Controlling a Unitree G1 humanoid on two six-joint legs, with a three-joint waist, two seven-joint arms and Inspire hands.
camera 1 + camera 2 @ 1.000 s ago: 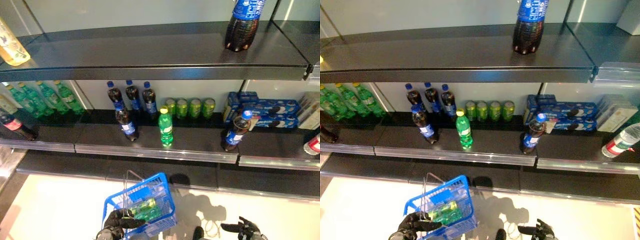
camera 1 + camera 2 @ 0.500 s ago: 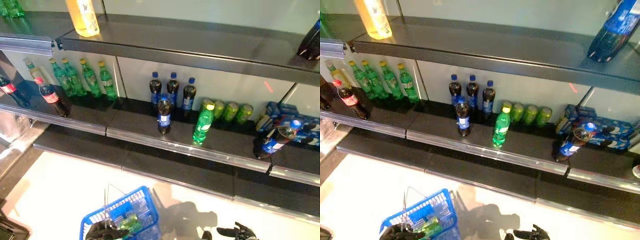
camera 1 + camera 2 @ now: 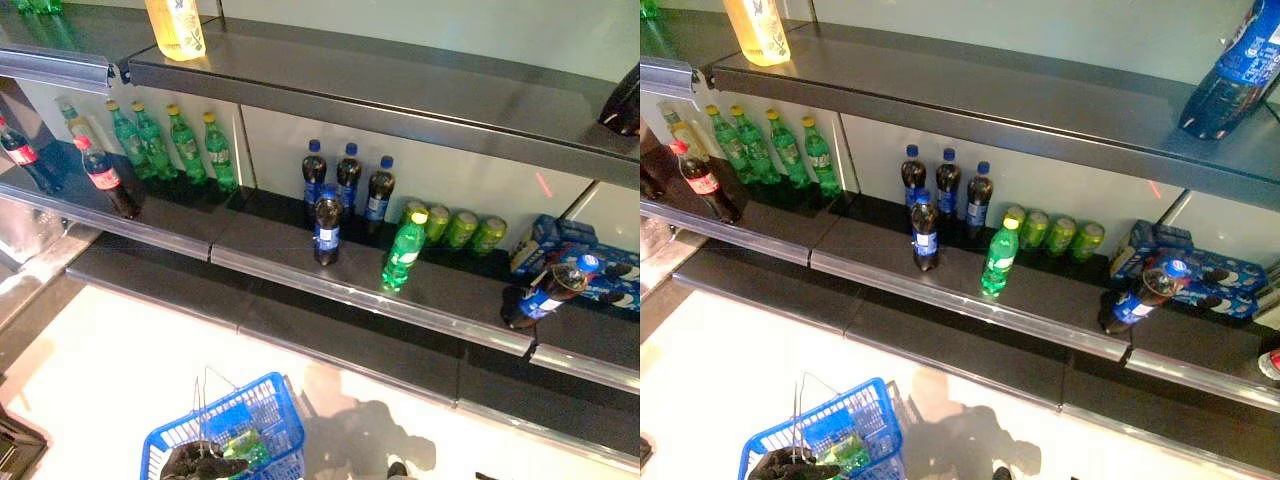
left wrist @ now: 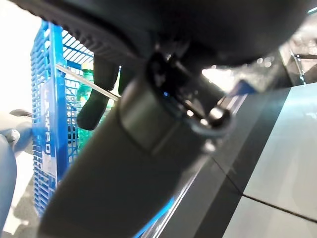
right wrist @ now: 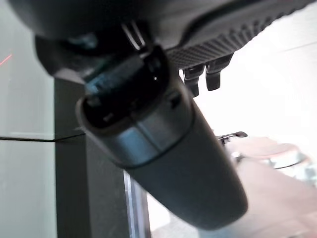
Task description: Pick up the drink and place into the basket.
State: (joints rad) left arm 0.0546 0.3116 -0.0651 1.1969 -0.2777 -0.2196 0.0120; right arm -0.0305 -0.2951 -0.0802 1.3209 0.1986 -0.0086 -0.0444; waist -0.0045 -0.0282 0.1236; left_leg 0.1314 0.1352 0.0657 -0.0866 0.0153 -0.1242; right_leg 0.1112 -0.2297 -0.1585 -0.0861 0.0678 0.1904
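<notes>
1. The blue basket (image 3: 262, 420) hangs low in front of the shelving, above the pale floor (image 3: 110, 370). A green drink bottle (image 3: 240, 445) already lies on its side inside it, so by my reading the placing is done or all but done.

2. The left hand (image 3: 200, 463) is at the basket's rim. In the left wrist view its fingers (image 4: 96, 96) curl over the thin wire handle (image 4: 79, 79) — clenched on the handle, carrying the basket.

3. The right hand (image 5: 203, 79) shows only in its own wrist view. Two short fingers poke past the dark bulk, with nothing seen between them; I cannot tell whether they are straight or curled.

4. Handling, as a guess: a small plastic bottle, light when full, stiff enough to squeeze a little, smooth and apt to roll. Best taken around the middle of the body, across the label, not by the cap.

5. On the middle shelf (image 3: 300, 270) the front row holds a dark cola bottle (image 3: 326, 228) with a blue label and a green bottle with a yellow cap (image 3: 404, 250), both upright and apart. Three more blue-capped colas stand behind, green cans (image 3: 460, 228) are near the back wall, and another dark bottle (image 3: 545, 293) leans in front of blue boxes (image 3: 590, 255).

6. Further left are a row of green bottles (image 3: 165, 145) and a red-labelled cola (image 3: 105, 178). On the top shelf stands a yellowish bottle (image 3: 176, 25).

7. Labels — colours only; no print is legible from here.
</notes>
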